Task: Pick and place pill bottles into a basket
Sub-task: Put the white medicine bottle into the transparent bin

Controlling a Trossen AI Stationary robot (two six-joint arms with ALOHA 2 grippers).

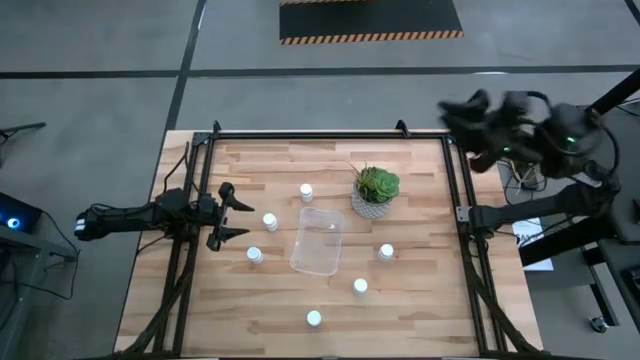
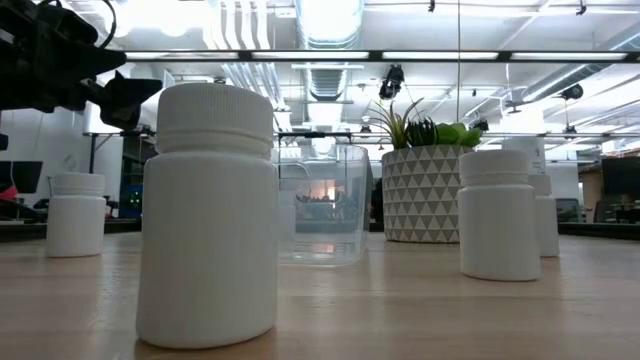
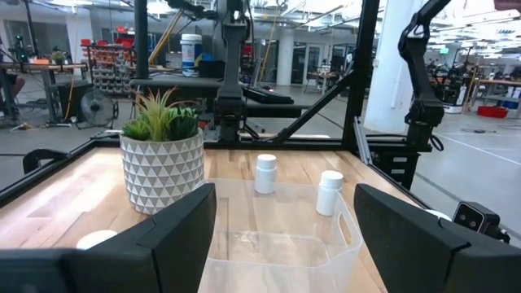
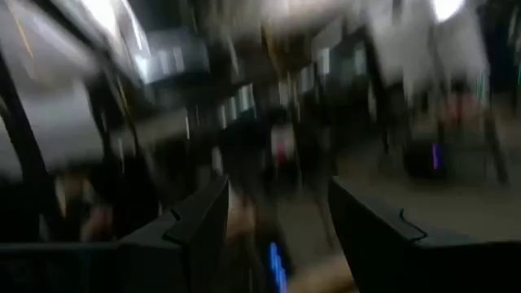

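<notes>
Six small white capped bottles (image 1: 270, 221) ring the clear basket (image 1: 317, 241) just ahead of my left gripper (image 1: 236, 219), nearest one right at its spread fingertips. Basket's see-through, its near side cut off in the left wrist view. Right gripper (image 1: 462, 118) hangs spread off-table; its wrist view's a blur.

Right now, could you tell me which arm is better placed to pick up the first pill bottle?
Left: its open left gripper hovers beside a pill bottle, whereas the right gripper is beyond the table edge.
</notes>
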